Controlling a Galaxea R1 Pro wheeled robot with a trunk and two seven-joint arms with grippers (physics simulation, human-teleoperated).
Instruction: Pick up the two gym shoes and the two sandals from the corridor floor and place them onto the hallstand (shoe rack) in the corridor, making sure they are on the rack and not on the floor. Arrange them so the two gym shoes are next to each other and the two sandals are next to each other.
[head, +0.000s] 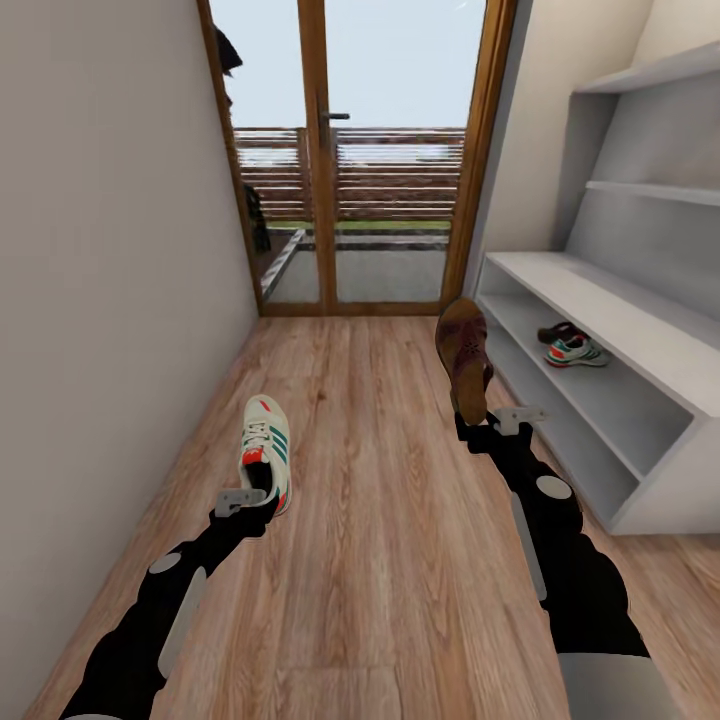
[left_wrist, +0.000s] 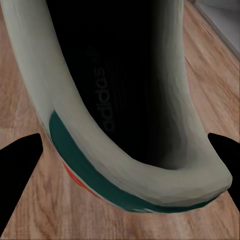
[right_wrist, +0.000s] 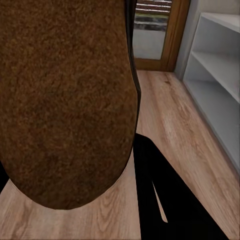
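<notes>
Your two black arms reach forward from the bottom of the head view over the corridor floor (head: 380, 520). Your left gripper (head: 255, 497) sits at the heel of a gym shoe (head: 266, 448), and in the left wrist view the fingertips (left_wrist: 20, 165) stand either side of the shoe's heel collar, so the fingers appear pressed onto it, though the contact itself is hidden. That shoe points away from you, toe toward the glass door (head: 355, 160); whether its sole touches the planks you cannot tell.

Your right gripper (head: 487, 432) pinches the heel end of a sandal (head: 465, 360), which stands upright above the fingers with its brown footbed facing you. In the right wrist view that footbed fills most of the picture.

Just beside the raised sandal, to your right, is the hallstand (head: 640, 340). On its upper open shelf lie the second gym shoe (head: 576, 351) and, touching it on the far side, the second sandal (head: 557, 331).
</notes>
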